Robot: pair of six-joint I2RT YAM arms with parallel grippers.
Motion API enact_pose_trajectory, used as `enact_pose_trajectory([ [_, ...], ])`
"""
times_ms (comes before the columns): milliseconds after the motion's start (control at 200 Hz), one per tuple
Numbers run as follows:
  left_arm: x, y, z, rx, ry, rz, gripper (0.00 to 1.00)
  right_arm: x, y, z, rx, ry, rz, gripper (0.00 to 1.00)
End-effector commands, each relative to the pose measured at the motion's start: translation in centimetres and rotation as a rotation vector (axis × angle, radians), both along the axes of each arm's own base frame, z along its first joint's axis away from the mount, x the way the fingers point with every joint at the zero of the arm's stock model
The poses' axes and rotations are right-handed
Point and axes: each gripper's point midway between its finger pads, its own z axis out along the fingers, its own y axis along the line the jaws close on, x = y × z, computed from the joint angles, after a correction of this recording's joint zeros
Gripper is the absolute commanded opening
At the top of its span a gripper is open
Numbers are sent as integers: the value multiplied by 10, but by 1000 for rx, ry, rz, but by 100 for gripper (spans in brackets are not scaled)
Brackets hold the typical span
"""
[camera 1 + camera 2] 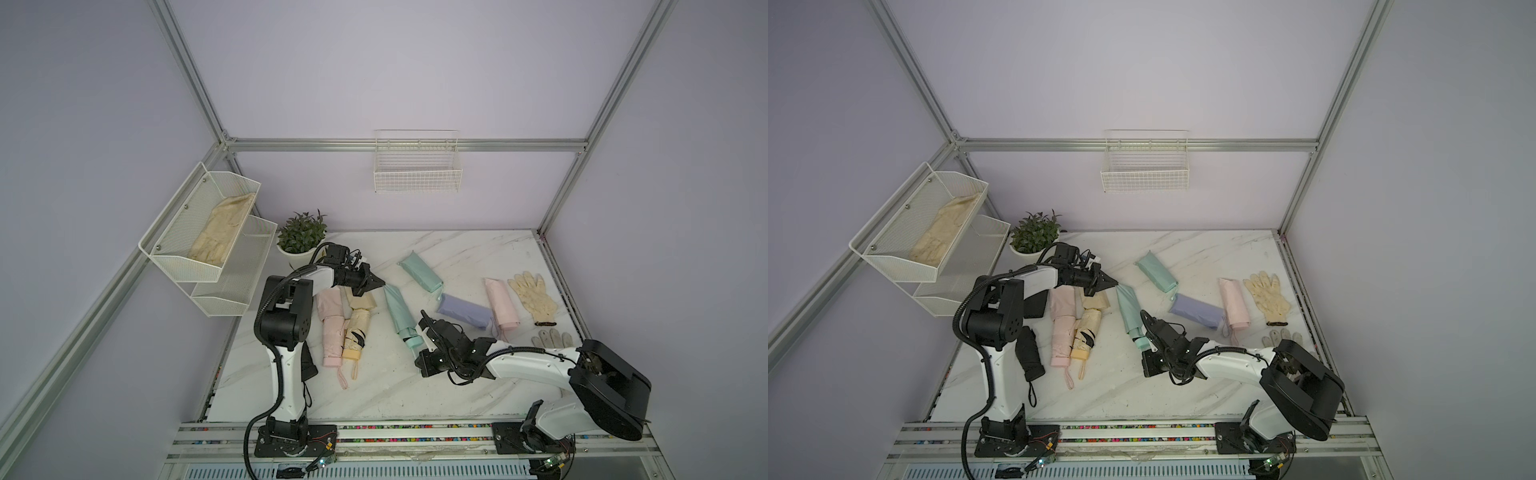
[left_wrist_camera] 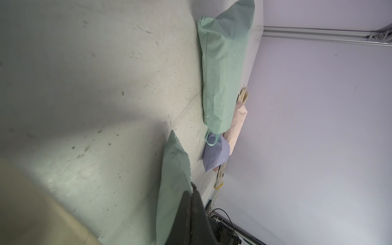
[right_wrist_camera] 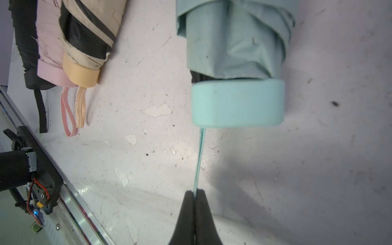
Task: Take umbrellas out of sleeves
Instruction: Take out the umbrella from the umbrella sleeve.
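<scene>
White marble tabletop (image 1: pixel 374 399): bare strip along front edge, lower centre of frame. Also a bare gap btwn pink folded umbrella (image 1: pixel 332 332) + yellow folded umbrella (image 1: pixel 358 332) at centre-left and the mint item. Mint-green fabric sleeve (image 1: pixel 397 309) lies diagonal mid-frame, its far tip pinched in left gripper (image 1: pixel 381 285), jaws closed on it. Mint-green folded umbrella (image 3: pixel 233 42) pokes out of sleeve's near mouth, w/ blocky mint handle (image 3: pixel 237 102) clear of the hem. Right gripper (image 3: pixel 194 194) is clamped on thin mint wrist loop (image 3: pixel 200 157), which is pulled taut.
</scene>
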Motion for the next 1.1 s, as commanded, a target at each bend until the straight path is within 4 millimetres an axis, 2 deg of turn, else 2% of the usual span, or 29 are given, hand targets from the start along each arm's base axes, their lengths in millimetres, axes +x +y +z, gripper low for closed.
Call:
enact_pose_trajectory([
  [0, 18, 15, 40, -12, -143, 45, 0, -19, 0, -2, 9, 50, 45, 0],
  [565, 20, 22, 51, 52, -204, 66, 0, -25, 1, -6, 11, 61, 67, 0],
  [1095, 23, 34, 49, 97, -204, 97, 0, -30, -3, -3, 15, 62, 73, 0],
])
